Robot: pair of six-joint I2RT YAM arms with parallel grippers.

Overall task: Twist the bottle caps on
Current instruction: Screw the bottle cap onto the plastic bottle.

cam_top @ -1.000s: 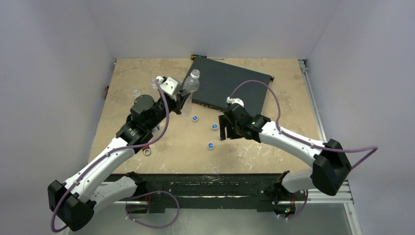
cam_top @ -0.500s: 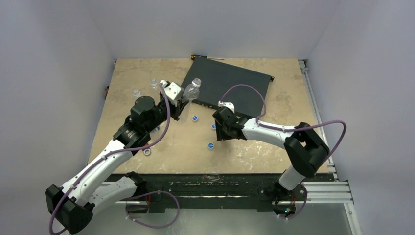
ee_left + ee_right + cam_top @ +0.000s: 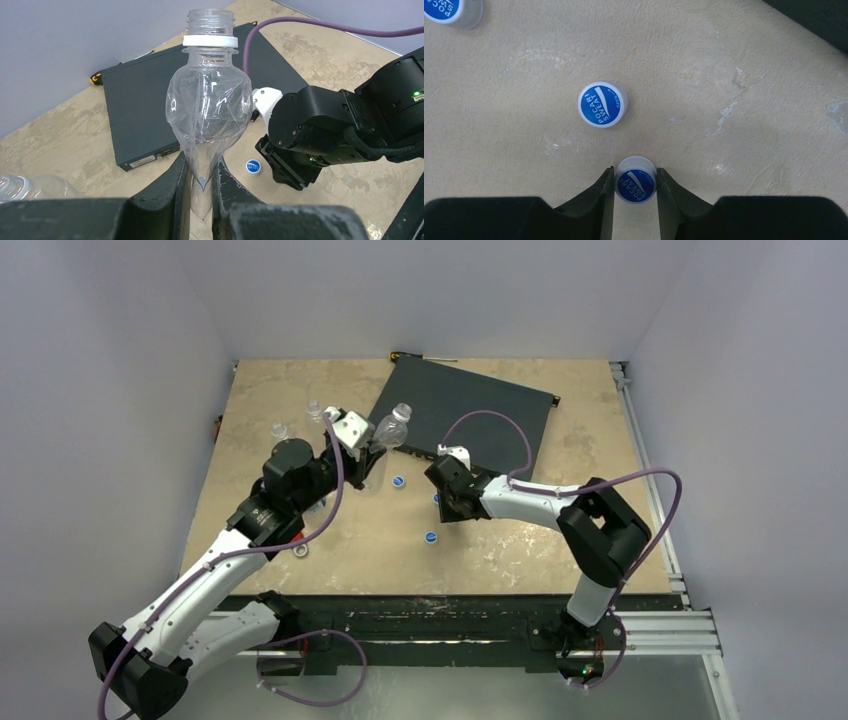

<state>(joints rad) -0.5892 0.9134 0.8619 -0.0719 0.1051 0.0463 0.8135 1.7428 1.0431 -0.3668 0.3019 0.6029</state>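
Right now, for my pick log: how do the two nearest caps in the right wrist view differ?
The near cap sits between the fingers of the right gripper; the far cap lies free on the table. The far cap lies beyond the near cap, slightly left. Both rest top up, blue with white lettering.

three caps, three bottles, one box

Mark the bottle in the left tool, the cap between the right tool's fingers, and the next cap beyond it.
bottle (image 3: 209,107): left wrist view, middle of its clear body.
pinched cap (image 3: 636,186): right wrist view, blue printed top.
next cap (image 3: 601,104): right wrist view, blue printed top.
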